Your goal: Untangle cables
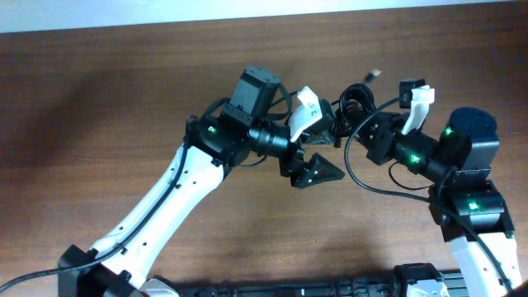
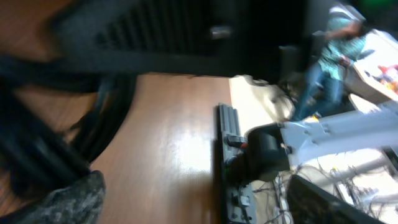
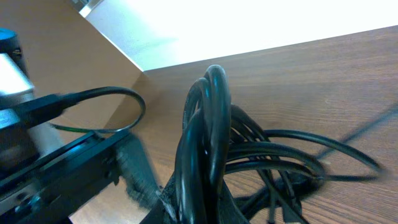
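Note:
The cables (image 1: pixel 355 101) are a bundle of thin black loops at the table's middle back, with one small plug (image 1: pixel 373 74) swinging in the air just beyond them. My right gripper (image 1: pixel 360 124) is shut on the bundle. In the right wrist view the loops (image 3: pixel 208 118) stand upright out of its closed jaws (image 3: pixel 211 208) and more strands spread flat to the right. My left gripper (image 1: pixel 322 150) stands open just left of the bundle with nothing between its fingers. In the blurred left wrist view (image 2: pixel 193 208) the cables (image 2: pixel 37 130) show dark at the left.
The wooden table (image 1: pixel 124 91) carries nothing else. My right arm's own thick black wire (image 1: pixel 356 175) arcs out in front of it. A black rail (image 1: pixel 330 287) runs along the front edge. The two arms are close together at the centre.

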{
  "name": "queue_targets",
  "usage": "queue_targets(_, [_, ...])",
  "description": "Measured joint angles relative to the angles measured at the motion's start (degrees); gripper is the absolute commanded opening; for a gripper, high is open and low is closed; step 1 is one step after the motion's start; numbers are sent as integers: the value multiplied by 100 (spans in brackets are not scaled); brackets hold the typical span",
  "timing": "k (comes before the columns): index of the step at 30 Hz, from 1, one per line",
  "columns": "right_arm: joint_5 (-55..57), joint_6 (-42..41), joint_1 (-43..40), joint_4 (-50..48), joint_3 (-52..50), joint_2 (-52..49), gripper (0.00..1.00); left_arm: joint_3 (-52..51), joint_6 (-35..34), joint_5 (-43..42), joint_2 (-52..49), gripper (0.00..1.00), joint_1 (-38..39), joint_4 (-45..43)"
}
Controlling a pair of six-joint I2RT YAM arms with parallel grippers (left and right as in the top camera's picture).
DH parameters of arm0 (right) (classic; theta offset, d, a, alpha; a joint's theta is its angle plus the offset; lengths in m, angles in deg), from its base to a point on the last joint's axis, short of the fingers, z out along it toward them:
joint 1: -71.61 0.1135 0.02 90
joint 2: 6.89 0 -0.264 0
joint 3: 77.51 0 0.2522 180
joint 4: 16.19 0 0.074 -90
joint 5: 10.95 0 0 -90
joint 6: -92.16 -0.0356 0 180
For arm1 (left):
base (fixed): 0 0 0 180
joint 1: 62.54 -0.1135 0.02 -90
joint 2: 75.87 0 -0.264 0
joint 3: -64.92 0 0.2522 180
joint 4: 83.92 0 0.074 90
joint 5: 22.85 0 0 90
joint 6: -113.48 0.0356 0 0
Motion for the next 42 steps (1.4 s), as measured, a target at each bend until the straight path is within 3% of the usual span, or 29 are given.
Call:
queue_targets(2, [0,0,-4,0,0,-2,4,0,-516,817,9,99,-7,-22])
queue_targets(9, [-146,-4,-2,0,0,-2,4,0,-1451,2452,9,99,-66,-188])
queue_targets(18, [-179,0,-7,4,0,-2,4,0,-1825,2957,9,99,35,-188])
queue_targets(29, [-723,13,-24,-42,0,-2,4,2,-3095,4470,11,99,83,-173])
queue_targets(37, [-955,13,-24,-39,0,-2,4,0,-3305,5757,11,99,90,-173])
queue_targets(42, [-1016,-4,-22,-37,0,-2,4,7,-3414,6030,11,99,-57,52])
